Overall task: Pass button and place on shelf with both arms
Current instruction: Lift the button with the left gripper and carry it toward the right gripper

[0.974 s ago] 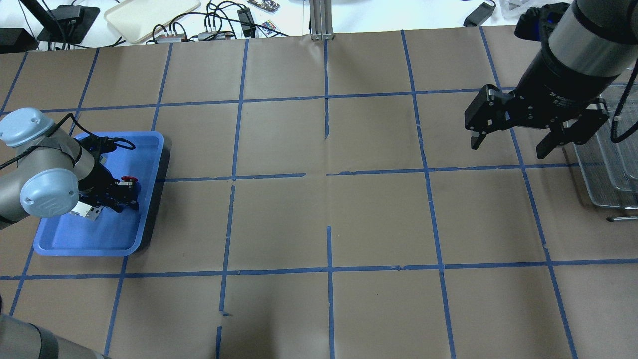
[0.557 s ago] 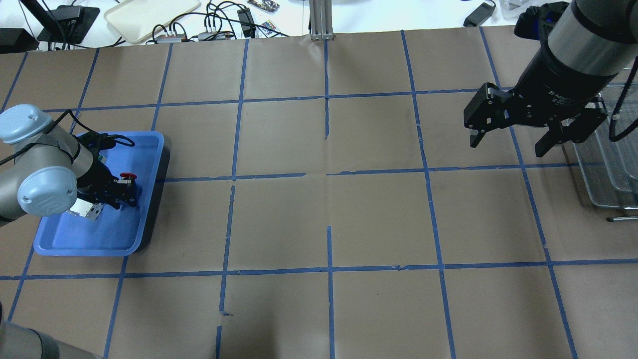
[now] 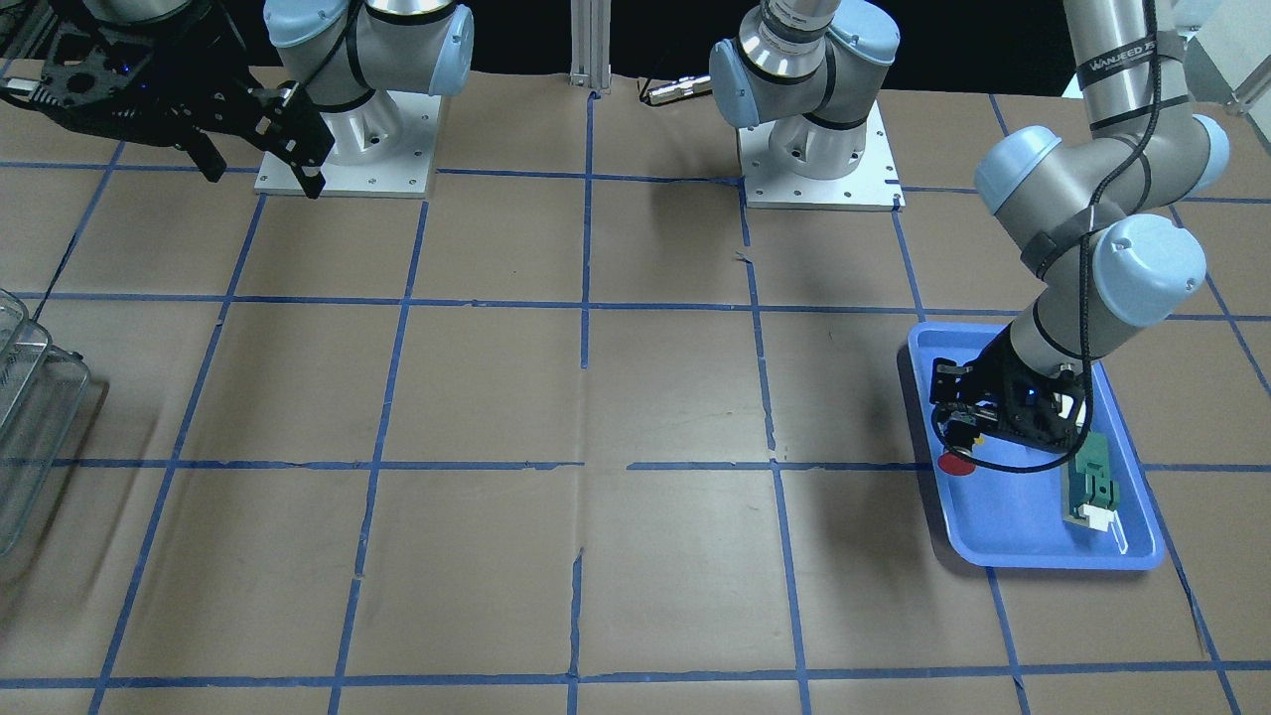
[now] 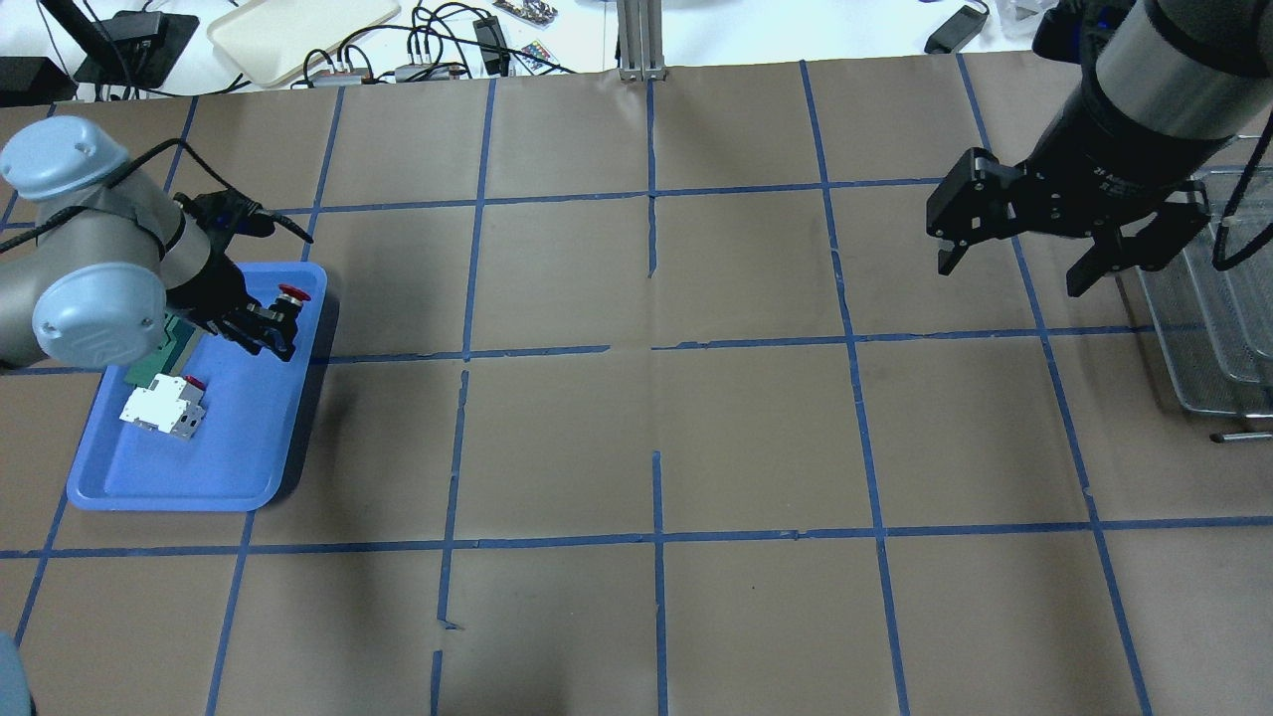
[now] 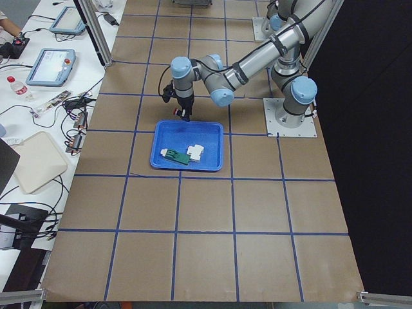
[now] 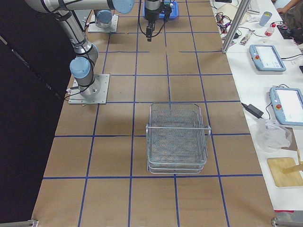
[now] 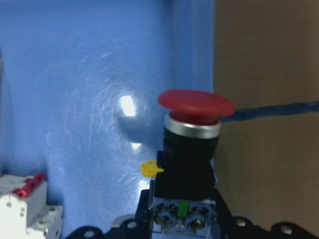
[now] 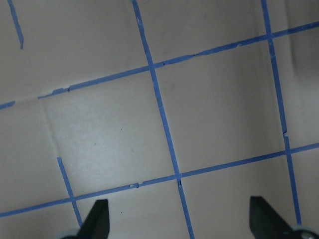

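**Button lifted off the tray, carried toward its inner rim**

The left tool is closed on the button, gripping the black body with the red mushroom cap pointing out past the fingertips. A second ago it was low over the middle of the blue tray. Now it is higher and has moved to the tray's far corner on the side facing mid-tabletop. This uncovers the white-and-red block and the green-and-white part, which lie on the tray floor. I judge the pick done and the carry toward the hand-over just starting.

The right tool has barely shifted. It hangs with its fingers spread wide and nothing between them, just beside the wire shelf and well apart from the button.

In the left wrist view the cap sits over the tray's rim, with brown tabletop beyond it, so the rim looks passed rather than in the way. Between the two tools the tabletop shows only paper and blue tape lines. The shelf's near edge is the one thing close to the right tool.
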You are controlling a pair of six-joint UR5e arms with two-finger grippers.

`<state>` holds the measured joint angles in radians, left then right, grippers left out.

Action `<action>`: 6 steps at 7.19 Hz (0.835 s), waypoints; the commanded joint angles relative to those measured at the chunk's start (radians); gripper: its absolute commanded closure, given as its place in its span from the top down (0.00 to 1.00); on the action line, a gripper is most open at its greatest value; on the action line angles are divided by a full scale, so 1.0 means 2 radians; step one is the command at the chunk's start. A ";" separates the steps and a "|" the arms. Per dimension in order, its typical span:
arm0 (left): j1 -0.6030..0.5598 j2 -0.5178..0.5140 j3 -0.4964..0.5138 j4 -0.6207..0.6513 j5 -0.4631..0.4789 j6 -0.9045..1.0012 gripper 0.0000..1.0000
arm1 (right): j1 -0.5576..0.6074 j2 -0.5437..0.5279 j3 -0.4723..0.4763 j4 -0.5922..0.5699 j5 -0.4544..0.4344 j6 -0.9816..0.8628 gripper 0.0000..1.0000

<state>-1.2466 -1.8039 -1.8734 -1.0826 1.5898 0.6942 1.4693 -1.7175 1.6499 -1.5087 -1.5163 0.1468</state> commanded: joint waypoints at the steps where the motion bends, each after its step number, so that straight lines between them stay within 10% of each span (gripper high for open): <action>1: -0.075 0.013 0.035 -0.045 -0.006 0.102 0.03 | -0.024 0.012 -0.003 -0.014 0.021 0.019 1.00; 6: -0.216 0.012 0.125 -0.072 -0.125 0.206 0.00 | -0.067 0.096 -0.028 -0.011 0.257 0.199 1.00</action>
<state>-1.6318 -1.7837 -1.6606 -1.2193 1.4224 1.0631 1.3549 -1.5579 1.6004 -1.5319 -1.1097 0.4598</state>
